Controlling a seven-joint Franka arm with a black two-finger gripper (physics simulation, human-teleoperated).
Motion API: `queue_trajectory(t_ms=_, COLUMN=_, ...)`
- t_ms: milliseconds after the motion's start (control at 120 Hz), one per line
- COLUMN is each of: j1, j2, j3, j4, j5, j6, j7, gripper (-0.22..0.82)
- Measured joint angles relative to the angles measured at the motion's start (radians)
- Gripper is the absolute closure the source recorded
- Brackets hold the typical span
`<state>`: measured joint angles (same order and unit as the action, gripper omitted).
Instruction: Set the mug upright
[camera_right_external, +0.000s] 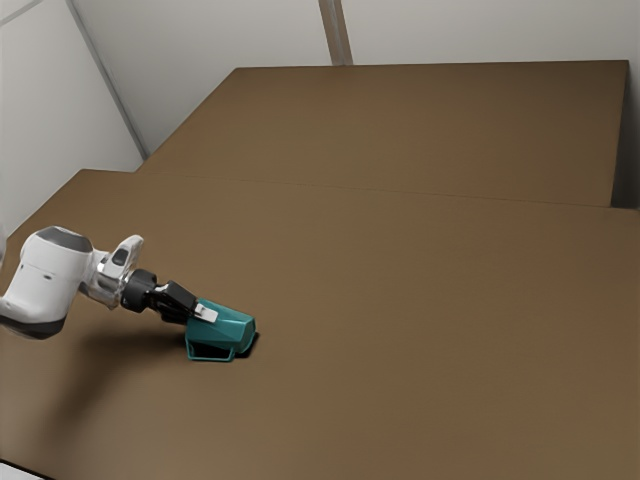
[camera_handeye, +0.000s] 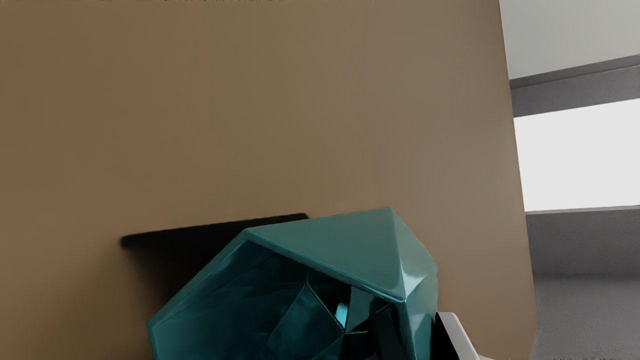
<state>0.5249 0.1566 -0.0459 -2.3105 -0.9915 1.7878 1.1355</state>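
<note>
Gripper (camera_right_external: 203, 315) pinches mug (camera_right_external: 232, 326) wall, mouth toward exterior view's 10 o'clock; off-centre grip could let it swivel, slip.

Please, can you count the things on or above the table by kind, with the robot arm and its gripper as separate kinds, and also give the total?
Mugs: 1, the teal mug
Robot arms: 1, the mostly white arm
Grippers: 1, the black gripper
Total: 3

Muted light, soft shadow (camera_right_external: 105, 370), pale glare (camera_handeye: 414, 278)
</note>
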Motion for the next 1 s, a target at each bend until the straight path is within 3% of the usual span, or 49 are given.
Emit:
queue_trajectory(t_ms=533, j1=-0.002, j2=-0.085, j3=-0.059, j4=0.007, j5=0.007, j6=0.027, j7=0.047, gripper=0.78)
queue_trajectory(t_ms=758, j1=0.0, j2=-0.157, j3=-0.168, j4=0.045, j5=0.184, j6=0.142, j7=-0.013, gripper=0.78)
queue_trajectory(t_ms=1000, j1=0.0, j2=-0.192, j3=-0.311, j4=0.035, j5=0.471, j6=0.369, j7=-0.148, gripper=0.79)
